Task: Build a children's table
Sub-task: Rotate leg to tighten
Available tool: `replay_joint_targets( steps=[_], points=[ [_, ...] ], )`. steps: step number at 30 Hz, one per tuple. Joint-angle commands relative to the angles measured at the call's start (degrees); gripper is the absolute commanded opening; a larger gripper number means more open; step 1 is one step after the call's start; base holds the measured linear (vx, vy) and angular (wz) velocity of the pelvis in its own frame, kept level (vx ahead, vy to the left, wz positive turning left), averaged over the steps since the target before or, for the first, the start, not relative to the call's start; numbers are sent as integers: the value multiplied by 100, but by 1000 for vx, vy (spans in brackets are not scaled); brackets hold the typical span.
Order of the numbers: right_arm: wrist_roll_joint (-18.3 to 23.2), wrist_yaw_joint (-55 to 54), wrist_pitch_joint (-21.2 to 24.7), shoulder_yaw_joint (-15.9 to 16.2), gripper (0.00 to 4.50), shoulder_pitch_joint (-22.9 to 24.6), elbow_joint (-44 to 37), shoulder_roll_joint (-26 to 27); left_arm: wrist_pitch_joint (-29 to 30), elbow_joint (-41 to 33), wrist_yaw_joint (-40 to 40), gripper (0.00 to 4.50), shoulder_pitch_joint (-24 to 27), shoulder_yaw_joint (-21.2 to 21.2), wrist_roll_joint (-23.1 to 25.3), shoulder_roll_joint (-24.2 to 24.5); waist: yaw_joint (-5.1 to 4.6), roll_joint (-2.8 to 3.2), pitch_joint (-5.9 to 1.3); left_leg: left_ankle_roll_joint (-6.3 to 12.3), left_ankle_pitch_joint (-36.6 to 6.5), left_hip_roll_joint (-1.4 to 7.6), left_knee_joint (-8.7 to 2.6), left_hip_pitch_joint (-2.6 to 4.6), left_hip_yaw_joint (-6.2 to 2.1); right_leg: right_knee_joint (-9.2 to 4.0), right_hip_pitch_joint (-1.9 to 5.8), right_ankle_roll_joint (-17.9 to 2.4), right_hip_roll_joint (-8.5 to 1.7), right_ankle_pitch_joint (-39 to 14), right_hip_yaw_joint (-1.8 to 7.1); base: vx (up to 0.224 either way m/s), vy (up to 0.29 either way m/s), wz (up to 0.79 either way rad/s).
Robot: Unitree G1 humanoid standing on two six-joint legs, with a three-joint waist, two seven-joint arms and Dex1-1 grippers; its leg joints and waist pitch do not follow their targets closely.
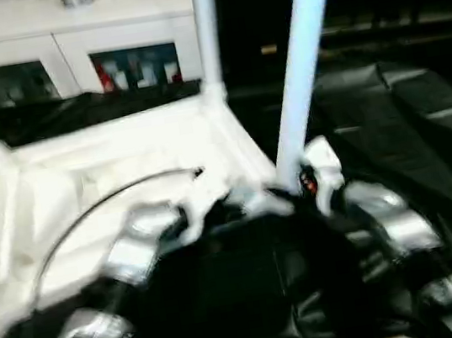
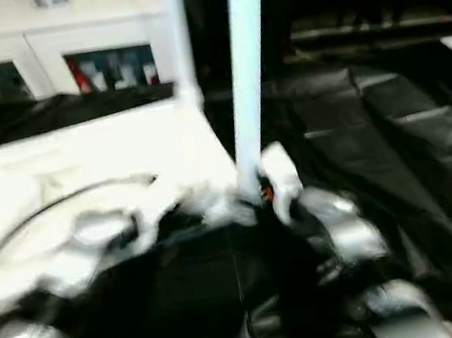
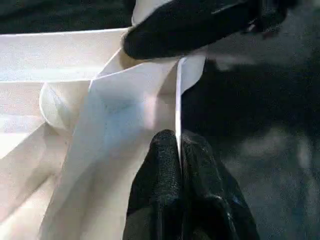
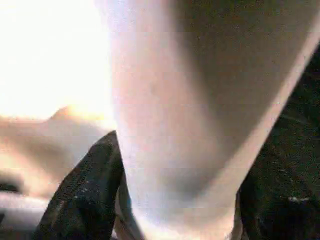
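The tabletop (image 1: pixel 127 192) lies upside down on black sheeting. The left claw (image 3: pixel 179 150) is clenched on its thin edge near the corner. The right claw (image 4: pixel 175 200) grasps the leg (image 1: pixel 300 64) at its base. Keep the leg vertical and press straight down. Open room lies to the right; the cabinet (image 1: pixel 63 49) stands behind.

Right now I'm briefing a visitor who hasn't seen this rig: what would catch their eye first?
The white tabletop lies upside down on black sheeting, legs standing up from its corners. The nearest leg rises tilted from the near right corner, with the right end effector around its base. The left end effector pinches the tabletop's thin edge beside that corner.
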Motion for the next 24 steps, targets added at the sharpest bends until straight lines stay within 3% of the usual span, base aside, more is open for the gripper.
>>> replay_joint_targets(
  steps=[1,4,6,9,10,15,20,24],
  points=[
    [80,-1165,327,-343,269,-118,699,218,233,208,876,0,-178,186,42,-314,-17,-22,-320,-62,-1603,189,-446,81,-62,-562,224,-933,-371,-2180,300,0,0,0],
    [80,-1864,234,-461,269,-423,1159,397,226,220,1117,0,-243,49,130,-659,-7,-18,-333,-73,-1564,172,-436,86,-58,-561,214,-932,-359,-2094,290,0,0,0],
    [-18,-1915,88,-435,269,-580,1373,416,103,185,1026,0,-221,-74,183,-772,16,-40,-362,55,-1348,170,-422,28,-52,-505,259,-956,-359,-1586,288,0,0,0],
    [-62,-1917,-14,-511,269,-686,1521,438,72,205,1002,0,-192,-106,221,-771,17,-34,-362,138,-1247,162,-413,4,-45,-493,276,-992,-362,-1447,285,0,0,0],
    [-55,-1842,-86,-534,324,-720,1546,443,84,223,1010,0,-186,-94,222,-756,12,-45,-356,164,-1256,165,-416,4,-43,-493,272,-1007,-356,-1473,282,0,0,0],
    [-82,-1663,-449,-472,359,-829,1651,427,36,290,1035,0,-191,-44,255,-642,7,-38,-356,158,-1334,169,-423,6,-45,-501,269,-1005,-358,-1559,283,0,0,0],
    [-145,-1014,-849,-311,394,-763,1333,239,-119,310,828,0,-171,-21,245,-406,23,-54,-360,257,-1255,172,-412,-5,-37,-490,280,-1039,-368,-1460,281,0,0,0],
    [-143,362,-1004,18,428,-311,548,-211,-419,269,434,0,-104,-36,215,-72,42,-64,-373,430,-1055,176,-390,-38,-38,-458,311,-1033,-346,-1145,281,0,0,0]
  ],
)
